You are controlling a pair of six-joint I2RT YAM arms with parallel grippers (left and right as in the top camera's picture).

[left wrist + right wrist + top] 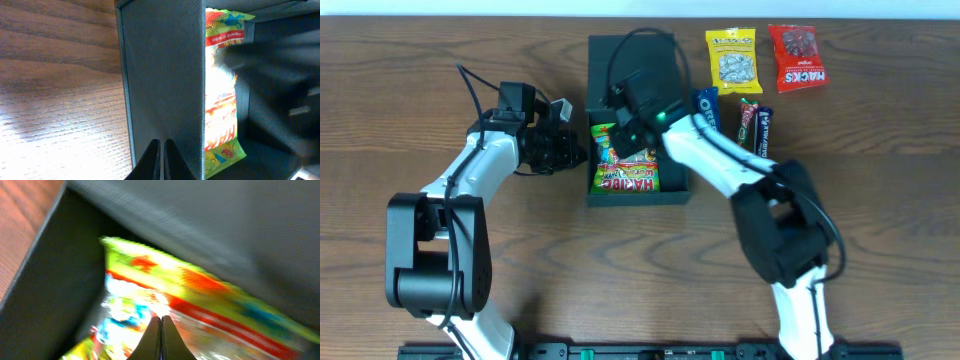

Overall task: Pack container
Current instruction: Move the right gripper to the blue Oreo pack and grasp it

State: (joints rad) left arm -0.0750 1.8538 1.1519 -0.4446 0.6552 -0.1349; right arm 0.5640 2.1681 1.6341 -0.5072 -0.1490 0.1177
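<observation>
Here, the left fingers (pixel 151 160) are nearly closed, with only a thin slit between them and nothing held. Their tips are close by the outer left wall of the box (pixel 672 168). The dark box lies open in the middle of the desk (pixel 410 80), its lid folded back on the far side. Inside, against the left wall, lies a green-and-red snack packet (pixel 625 170). The right fingers (pixel 152 342) are down in the box over that packet, pressed together. The wrist view is blurred, so I cannot tell whether they pinch the wrapper. Right of the box lie more snacks: a blue biscuit packet (pixel 706 108) just beside it, two dark bars (pixel 756 125), and farther off a yellow packet (pixel 733 58) and a red packet (pixel 798 58).
</observation>
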